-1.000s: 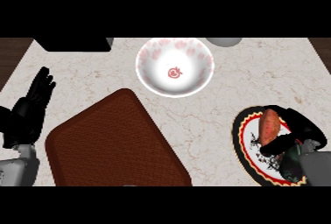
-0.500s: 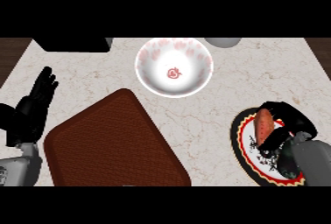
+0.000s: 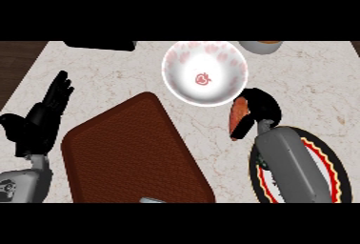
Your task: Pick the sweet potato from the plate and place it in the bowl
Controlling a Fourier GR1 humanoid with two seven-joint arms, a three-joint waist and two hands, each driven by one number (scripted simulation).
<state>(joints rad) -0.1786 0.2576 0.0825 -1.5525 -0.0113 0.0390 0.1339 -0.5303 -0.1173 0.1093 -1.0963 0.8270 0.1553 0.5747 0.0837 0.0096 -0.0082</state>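
Over the marble counter (image 3: 309,90) the right hand (image 3: 264,107) curls its fingers round the sweet potato (image 3: 239,116), clear of the plate (image 3: 336,164) and just beside the bowl (image 3: 184,57); it looks stiff and lightish, probably best gripped mid-length, while the left hand (image 3: 42,119) rests with fingers spread.

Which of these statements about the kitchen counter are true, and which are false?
1. The sweet potato lies inside the bowl. False: it is held just beside the bowl's rim.
2. The right robot hand is curled round the sweet potato. True.
3. The left robot hand holds the plate. False: it rests open at the view's left, and the plate is at the right.
4. A brown board lies between the two arms. True.
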